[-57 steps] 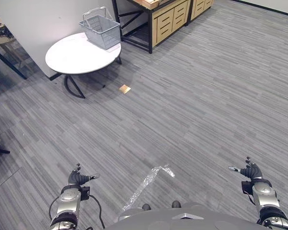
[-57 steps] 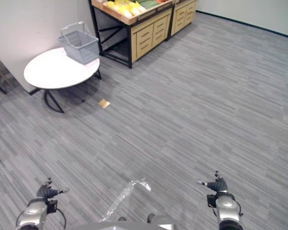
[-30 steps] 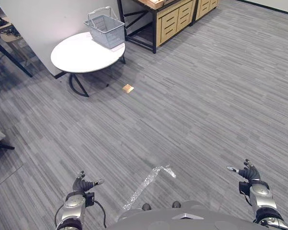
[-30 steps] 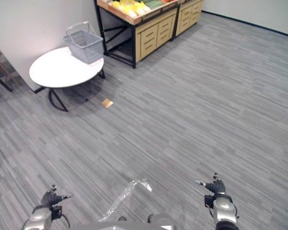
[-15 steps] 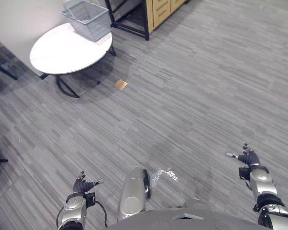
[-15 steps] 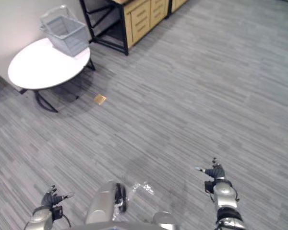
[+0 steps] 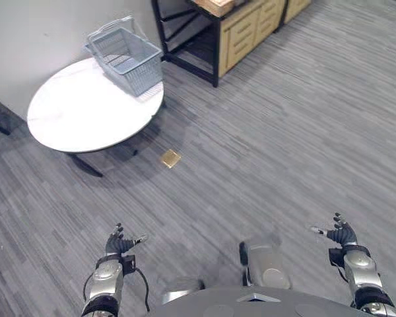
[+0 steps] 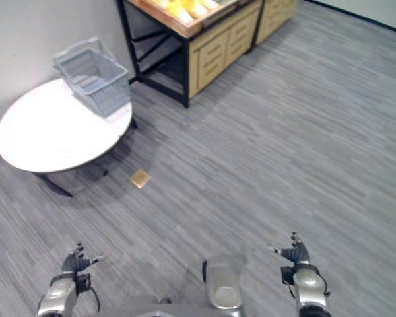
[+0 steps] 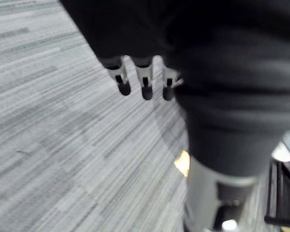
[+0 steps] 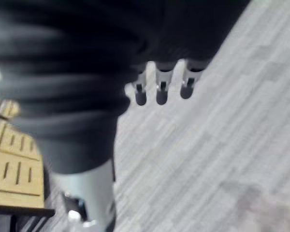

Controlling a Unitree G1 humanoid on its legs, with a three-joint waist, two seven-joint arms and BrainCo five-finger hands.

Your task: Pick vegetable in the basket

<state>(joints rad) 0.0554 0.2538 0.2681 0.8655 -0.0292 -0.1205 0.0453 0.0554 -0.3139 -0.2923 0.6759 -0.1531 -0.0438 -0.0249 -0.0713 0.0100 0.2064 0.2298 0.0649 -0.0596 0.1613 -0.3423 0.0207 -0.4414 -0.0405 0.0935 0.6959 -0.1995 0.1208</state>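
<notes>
Grey carpet floor [image 8: 303, 132] spans the scene. White round worktop [image 7: 79, 119] stands ahead to the left, with the wooden produce stand [image 8: 211, 39] just beside it. Grey basket [image 7: 129, 56] sits at the worktop's far edge and looks empty. Vegetables [image 8: 185, 8]: yellow, on the stand's top, cut off by the frame edge, kind unclear. Probably light, firm, bruisable; grasp round the middle. Left hand [image 7: 119, 243] and right hand [image 7: 343, 234] hang low, well apart from the stand, fingers spread, holding nothing.
</notes>
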